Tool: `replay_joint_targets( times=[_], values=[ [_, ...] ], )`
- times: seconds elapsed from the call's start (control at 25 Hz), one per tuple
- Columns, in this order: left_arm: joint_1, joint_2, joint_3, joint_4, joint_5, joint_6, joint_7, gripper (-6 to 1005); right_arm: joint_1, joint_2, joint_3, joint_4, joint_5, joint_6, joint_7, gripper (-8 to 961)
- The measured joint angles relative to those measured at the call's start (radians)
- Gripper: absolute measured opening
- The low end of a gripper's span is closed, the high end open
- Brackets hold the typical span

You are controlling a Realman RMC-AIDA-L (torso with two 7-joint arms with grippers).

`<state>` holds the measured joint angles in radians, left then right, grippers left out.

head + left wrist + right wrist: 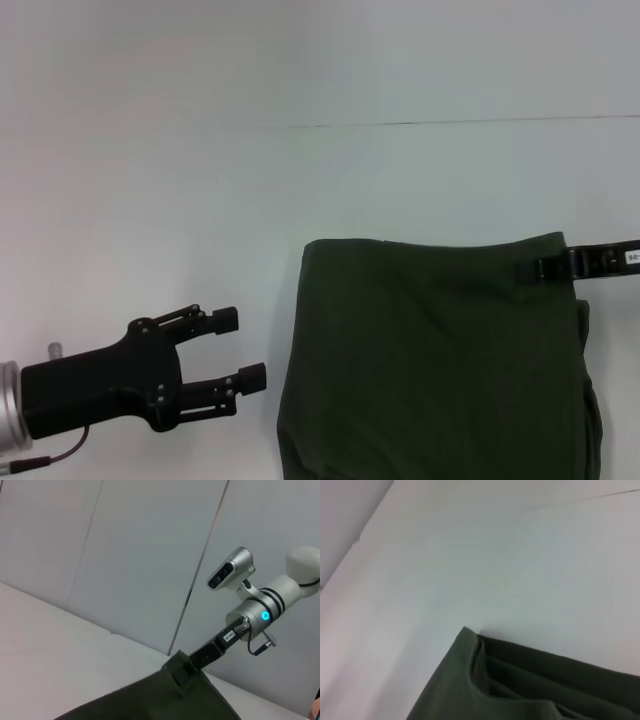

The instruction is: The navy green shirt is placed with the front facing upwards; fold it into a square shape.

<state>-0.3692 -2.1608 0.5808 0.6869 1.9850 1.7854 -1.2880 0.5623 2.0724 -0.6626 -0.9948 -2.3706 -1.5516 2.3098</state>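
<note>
The navy green shirt (430, 360) lies folded on the white table, plain dark green side up, filling the lower right of the head view. My right gripper (545, 268) reaches in from the right and is shut on the shirt's far right corner. The left wrist view shows the same grip: the right gripper (182, 672) pinches the raised corner of the shirt (165, 700). Stacked layers of the shirt (520, 685) show in the right wrist view. My left gripper (240, 348) hovers open to the left of the shirt, apart from it, with nothing between its fingers.
The white table (150, 200) stretches bare to the left of and behind the shirt. A thin seam (450, 122) crosses it at the back. A grey panelled wall (125, 555) stands behind the table.
</note>
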Motion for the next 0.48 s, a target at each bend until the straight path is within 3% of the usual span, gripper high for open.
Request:
replay_joint_targets(
  times=[0.2,0.48],
  values=[
    [-0.005,0.000,-0.001,-0.015,0.003,0.000,0.000,848,-0.004,-0.011,0.040,0.038,0.001,0.016,0.000,16],
    [-0.005,0.000,-0.001,-0.016,0.005,0.000,-0.009,848,-0.017,-0.025,0.087,0.082,0.003,0.038,0.009,110]
  ],
)
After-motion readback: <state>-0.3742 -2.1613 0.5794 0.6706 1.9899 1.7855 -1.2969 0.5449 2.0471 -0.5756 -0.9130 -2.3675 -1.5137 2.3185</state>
